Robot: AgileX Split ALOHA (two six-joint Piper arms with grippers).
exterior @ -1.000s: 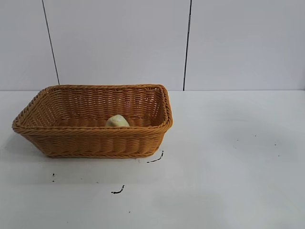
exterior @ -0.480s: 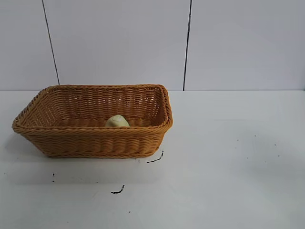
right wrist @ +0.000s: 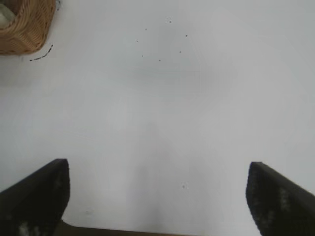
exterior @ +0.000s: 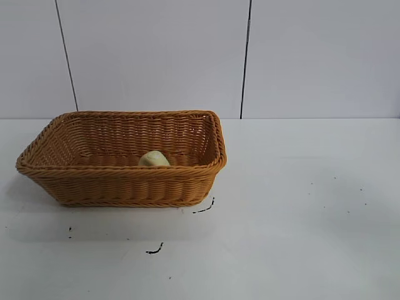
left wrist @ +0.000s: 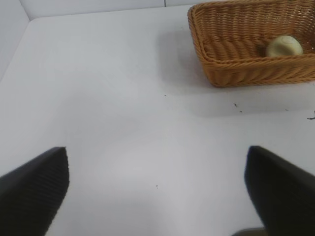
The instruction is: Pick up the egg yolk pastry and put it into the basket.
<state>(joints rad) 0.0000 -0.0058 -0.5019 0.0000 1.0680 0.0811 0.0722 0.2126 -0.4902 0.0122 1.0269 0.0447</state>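
Inside the basket (exterior: 122, 159), against its near long wall and slightly toward the right end: the egg yolk pastry (exterior: 154, 159), one pale yellow-cream dome, only its upper part showing over the braided rim in the exterior view. The left wrist view adds what that view hides: the pastry (left wrist: 284, 46) resting on the woven floor of the basket (left wrist: 236, 54), clear of any tool.

Basket: orange-brown wicker, rectangular, flared sides, standing on the white tabletop (exterior: 300, 206) at the exterior view's left half. The right wrist view catches only one corner of it (right wrist: 24, 29), with a sliver of the pastry at the very edge (too little to describe).

Tabletop marks: short black curved strokes just in front of the basket's right corner (exterior: 204, 207) and nearer the camera (exterior: 155, 250), plus scattered black specks on the right side; the curved stroke also shows in the right wrist view (right wrist: 42, 53).

Left tool (left wrist: 157, 191): seen only in its own wrist view, fingers spread wide, nothing between them, over bare tabletop well apart from the basket.

Right tool (right wrist: 157, 194): likewise seen only in its own wrist view, spread wide, holding nothing, over bare tabletop.
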